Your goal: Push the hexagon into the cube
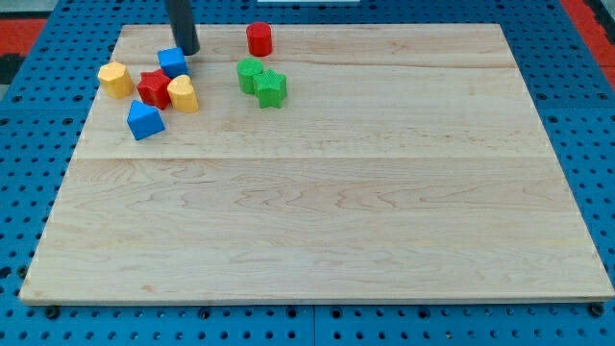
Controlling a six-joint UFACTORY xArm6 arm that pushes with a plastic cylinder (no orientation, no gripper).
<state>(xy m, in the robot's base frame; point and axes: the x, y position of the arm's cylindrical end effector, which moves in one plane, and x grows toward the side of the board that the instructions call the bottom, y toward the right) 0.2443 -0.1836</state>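
This looks like a robotics lab bench: a pale wooden board [317, 192] lies on a blue perforated mounting plate [577, 327] studded with regular holes, with a red perforated panel [29, 24] showing at the view's top corners.

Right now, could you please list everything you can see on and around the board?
yellow block: 1, yellow, far left of the cluster
red star: 1, red, between the two yellow blocks
second yellow block: 1, yellow, right of the red star
blue cube: 1, blue, above the red star
blue block: 1, blue, bottom of the cluster
red block: 1, red, near the top edge
green blocks: 2, green, touching
wooden board: 1, pale wood
my tip: 1, dark, beside the blue cube's upper right
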